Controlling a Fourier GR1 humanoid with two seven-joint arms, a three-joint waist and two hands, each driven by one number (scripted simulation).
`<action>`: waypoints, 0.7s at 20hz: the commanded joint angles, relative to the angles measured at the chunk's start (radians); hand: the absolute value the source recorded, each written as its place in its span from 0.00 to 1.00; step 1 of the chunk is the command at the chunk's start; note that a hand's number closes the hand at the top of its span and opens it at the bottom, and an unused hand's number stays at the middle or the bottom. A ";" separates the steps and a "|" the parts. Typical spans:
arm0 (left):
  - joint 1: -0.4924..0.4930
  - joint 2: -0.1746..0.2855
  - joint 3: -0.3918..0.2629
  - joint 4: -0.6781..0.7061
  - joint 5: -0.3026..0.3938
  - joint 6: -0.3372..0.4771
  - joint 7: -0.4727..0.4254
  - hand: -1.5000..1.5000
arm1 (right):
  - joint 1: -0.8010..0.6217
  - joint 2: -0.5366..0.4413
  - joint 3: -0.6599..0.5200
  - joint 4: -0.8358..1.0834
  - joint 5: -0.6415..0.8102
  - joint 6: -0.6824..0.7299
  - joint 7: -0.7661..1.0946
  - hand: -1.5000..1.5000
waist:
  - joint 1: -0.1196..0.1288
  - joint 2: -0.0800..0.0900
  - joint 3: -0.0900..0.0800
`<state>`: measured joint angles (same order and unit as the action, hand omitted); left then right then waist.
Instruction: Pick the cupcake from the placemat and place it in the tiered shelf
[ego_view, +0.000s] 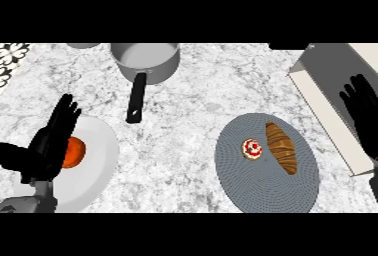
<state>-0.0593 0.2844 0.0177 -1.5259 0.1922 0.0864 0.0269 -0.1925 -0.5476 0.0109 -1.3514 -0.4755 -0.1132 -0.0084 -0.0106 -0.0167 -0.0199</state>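
A: Where does the cupcake sit?
B: On the grey oval placemat, in its left half, white icing and red top facing up. A croissant lies just beside it on the right; it is hard to tell whether they touch.
A: And the hands?
B: The right hand hovers at the view's right edge over the tiered shelf, fingers straight and spread, holding nothing. The left hand likewise holds nothing, fingers straight and pointing up, above the white plate that carries an orange-red round food.
A: So the pick has not begun.
B: It seems so; the step in hand looks like the reach. The right hand is the nearer one, and the shelf is on its side, so it suits both the pick and the place.
A: What makes the grasp a good one?
B: Probably coming down from above or from the cupcake's left, so the fingers do not shove the croissant. Fingers and thumb should close round the base rather than the icing, which would likely smear or slip.
A: Any risk on the way over?
B: The lift should clear the croissant and the shelf's pale front edge before the hand moves in. The saucepan and its black handle stand well apart on the tabletop, out of the path
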 joint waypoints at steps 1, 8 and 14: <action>-0.005 0.039 0.041 0.035 0.016 -0.048 -0.005 0.50 | -0.021 0.008 0.022 -0.085 0.040 0.001 0.006 1.00 | 0.010 0.015 0.019; 0.072 0.090 0.029 0.075 -0.032 -0.030 0.073 0.50 | -0.076 0.025 0.206 -0.045 0.488 -0.372 -0.006 1.00 | 0.014 0.012 0.007; 0.098 0.103 0.037 0.049 -0.015 -0.061 0.098 0.50 | 0.011 0.336 0.562 -0.171 0.782 -0.618 0.088 0.00 | 0.017 0.009 0.018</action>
<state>0.0117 0.3767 0.0507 -1.4487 0.1673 0.0414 0.0989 -0.2350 -0.3329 0.4004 -1.4720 0.1370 -0.6008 0.0047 0.0089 -0.0047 -0.0054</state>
